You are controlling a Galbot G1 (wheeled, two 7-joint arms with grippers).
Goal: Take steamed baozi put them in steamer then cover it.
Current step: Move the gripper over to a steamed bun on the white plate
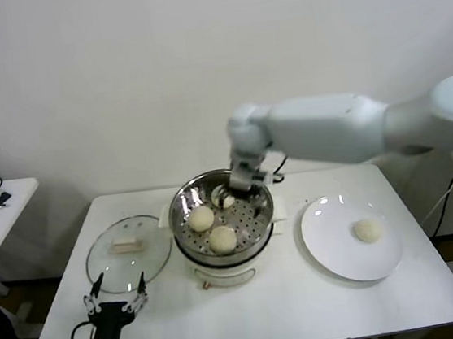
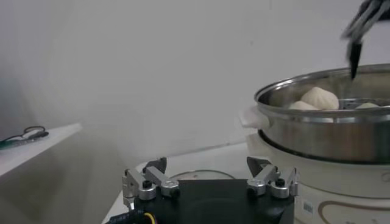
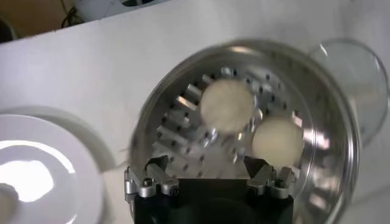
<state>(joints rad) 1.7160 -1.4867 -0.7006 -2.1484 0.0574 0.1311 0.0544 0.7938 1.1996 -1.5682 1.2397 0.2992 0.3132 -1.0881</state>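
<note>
My right gripper (image 1: 241, 186) is hanging open over the far rim of the steamer (image 1: 182, 197), centre of the frame, blocking that side; three baozi (image 1: 202, 218) are filling the tray, leaving bare room at its right; the cover (image 1: 128, 253) is lying flat at left, its handle reachable from above; my left gripper (image 1: 116, 303) is waiting open at lower left, just below it; the plate (image 1: 333, 239) at right is offering open surface around one bun (image 1: 368, 230).

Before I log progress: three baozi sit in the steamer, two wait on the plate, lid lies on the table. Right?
Not quite: only one baozi waits on the plate, as the head view shows. Three sit in the steamer, and the lid lies on the table.
</note>
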